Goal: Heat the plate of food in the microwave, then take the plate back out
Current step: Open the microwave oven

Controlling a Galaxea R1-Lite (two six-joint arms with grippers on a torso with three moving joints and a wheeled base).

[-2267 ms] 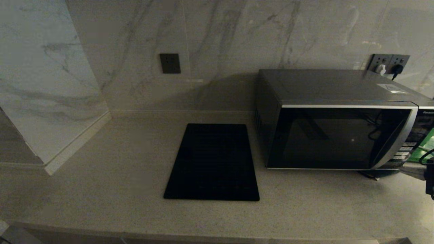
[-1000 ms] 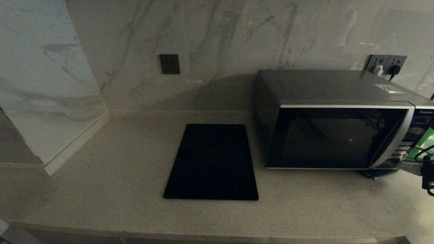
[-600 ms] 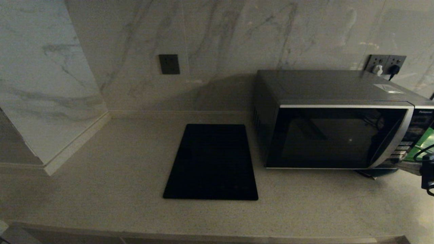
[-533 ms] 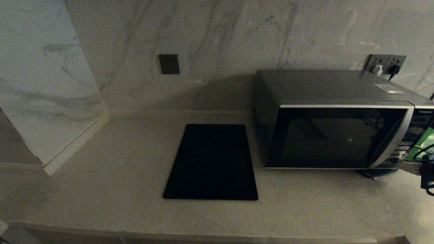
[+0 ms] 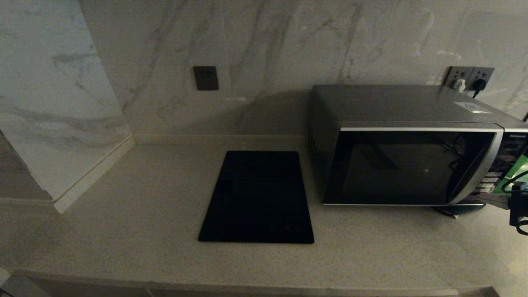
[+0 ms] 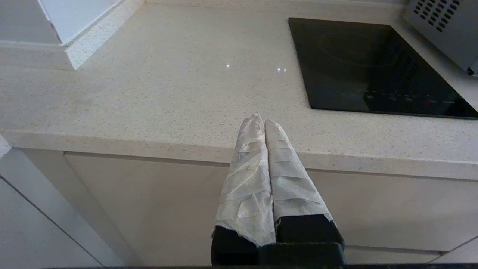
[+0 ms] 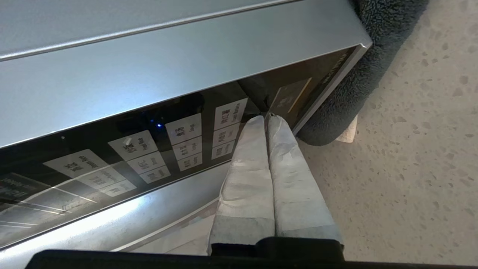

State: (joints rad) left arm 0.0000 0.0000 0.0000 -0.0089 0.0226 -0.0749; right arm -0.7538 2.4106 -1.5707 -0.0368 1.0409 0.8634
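The microwave (image 5: 412,165) stands at the right of the counter with its black glass door closed. The plate of food is out of view; nothing shows through the dark door. My right gripper (image 7: 266,118) is shut and empty, its taped tips at the lower end of the button panel (image 7: 149,149), close to or touching a dark panel square. In the head view only the right arm (image 5: 517,206) shows, at the frame's right edge. My left gripper (image 6: 261,120) is shut and empty, parked low in front of the counter's front edge.
A flat black cooktop (image 5: 258,198) lies in the counter (image 5: 123,231) left of the microwave. A dark fuzzy object (image 7: 351,86) sits by the microwave's lower right corner. Wall sockets (image 5: 470,78) with plugs are behind it. A marble wall juts out at the left.
The right arm has shifted only slightly at the button panel. The microwave door stays closed and the left arm has not moved.
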